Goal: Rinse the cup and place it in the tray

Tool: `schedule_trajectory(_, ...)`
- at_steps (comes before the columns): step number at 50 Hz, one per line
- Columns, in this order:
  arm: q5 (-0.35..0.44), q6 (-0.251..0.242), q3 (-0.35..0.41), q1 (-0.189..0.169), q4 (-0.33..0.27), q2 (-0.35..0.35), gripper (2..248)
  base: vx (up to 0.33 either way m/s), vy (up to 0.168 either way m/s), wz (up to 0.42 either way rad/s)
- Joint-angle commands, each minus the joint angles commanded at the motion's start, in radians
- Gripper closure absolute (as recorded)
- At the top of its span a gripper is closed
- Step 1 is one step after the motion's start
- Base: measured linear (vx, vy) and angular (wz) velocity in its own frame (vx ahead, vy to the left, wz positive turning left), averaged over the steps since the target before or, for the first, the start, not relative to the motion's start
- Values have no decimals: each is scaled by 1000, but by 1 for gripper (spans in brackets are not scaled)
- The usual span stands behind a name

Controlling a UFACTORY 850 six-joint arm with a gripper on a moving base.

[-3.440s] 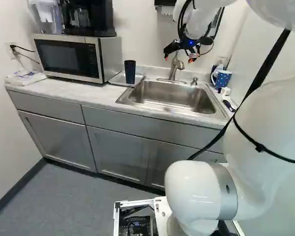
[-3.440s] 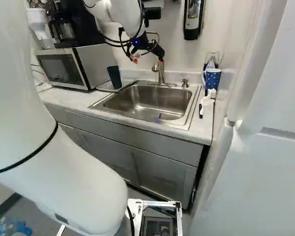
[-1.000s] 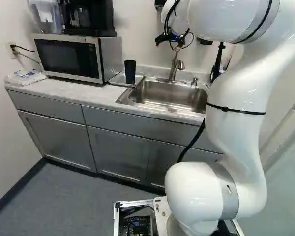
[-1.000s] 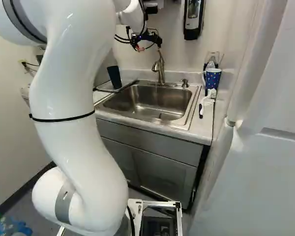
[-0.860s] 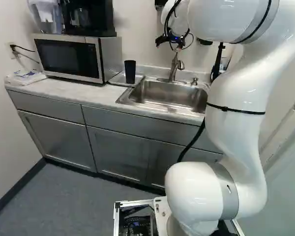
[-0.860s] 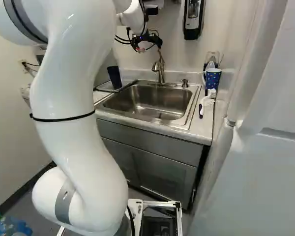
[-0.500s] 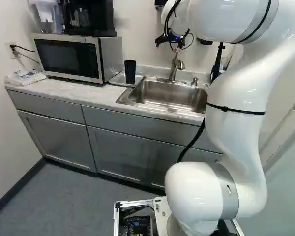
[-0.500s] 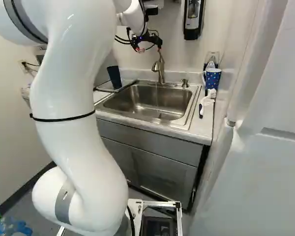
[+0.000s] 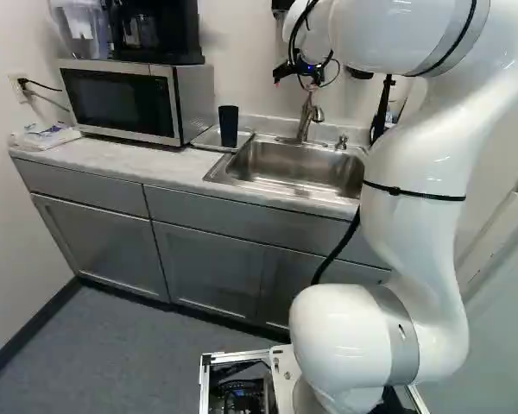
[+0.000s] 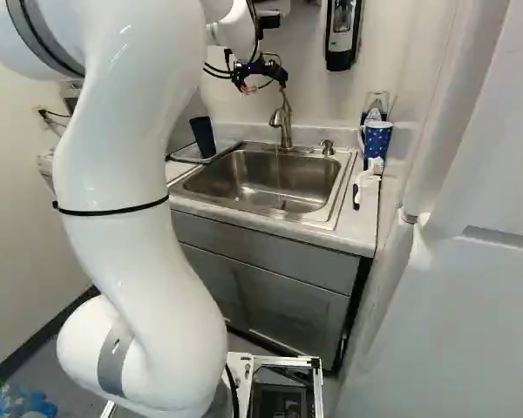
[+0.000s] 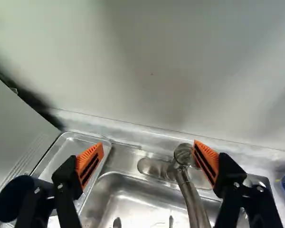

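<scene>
Jaws are wide open. The cup is hard to judge this far off, but I'd guess light, stiff, slippery wet; grab mid-wall.

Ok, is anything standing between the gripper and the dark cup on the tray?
Nothing visible stands between the open gripper and the cup on the tray. The faucet rises from the back of the sink, below the gripper, and looks off that path.
</scene>
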Motion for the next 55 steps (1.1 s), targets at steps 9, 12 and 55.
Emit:
schedule_trajectory(9, -11, 0, 12, -1, 0, 11, 3, 0, 0, 0)
schedule_trajectory(12, -14, 0, 19, -1, 0, 16, 3, 0, 0, 0)
schedule_trajectory(55, -28, 0, 123, -10, 0, 108, 3, 0, 0, 0)
